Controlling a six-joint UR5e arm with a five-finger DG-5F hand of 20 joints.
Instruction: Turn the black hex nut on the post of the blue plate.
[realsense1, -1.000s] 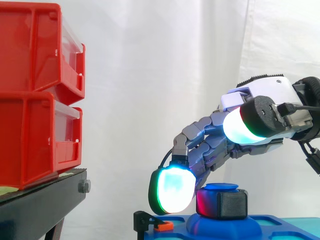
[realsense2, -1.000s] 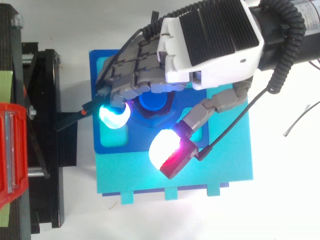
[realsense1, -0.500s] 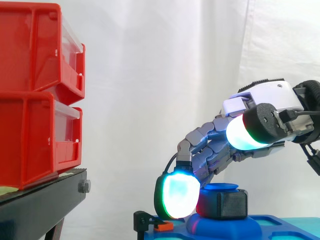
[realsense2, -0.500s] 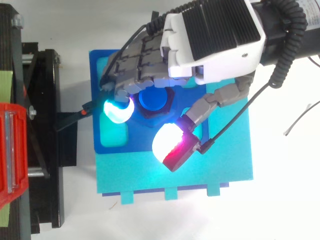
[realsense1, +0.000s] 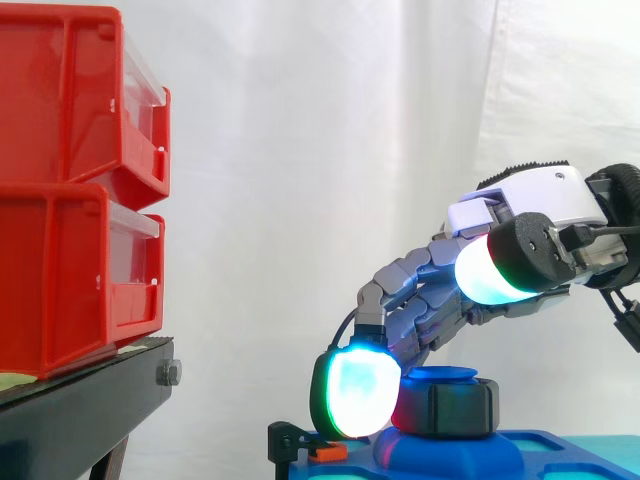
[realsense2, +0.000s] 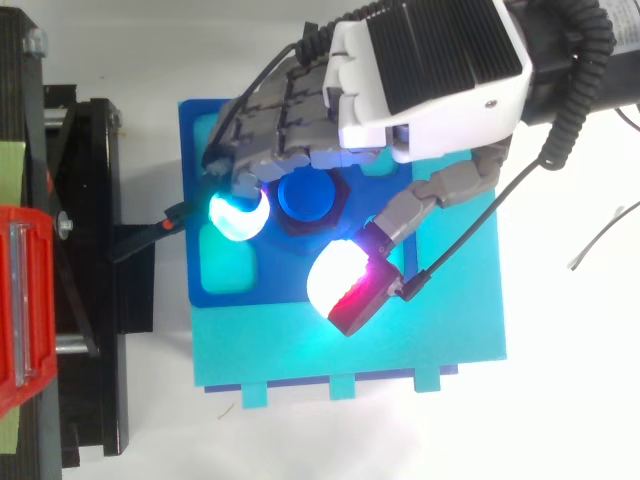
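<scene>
Hand (realsense2: 430, 70) curls fingers (realsense2: 280, 130) round black hex nut (realsense1: 455, 408), thumb held clear.

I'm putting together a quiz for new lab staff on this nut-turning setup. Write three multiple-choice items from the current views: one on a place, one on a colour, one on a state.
1. Relative to the blue plate, the red bins in the side view stand: A) on top of it; B) to its right; C) to its left, on the black stand.
2. The cap of the post is: A) orange; B) blue; C) white.
3. The black hex nut is: A) seated round the post; B) lying loose on the plate; C) hanging above the post.

Answers:
1. C, the bins rest on the stand at the view's left.
2. B, the top view shows a blue disc inside the nut.
3. A, the nut rings the post under its cap.
</scene>
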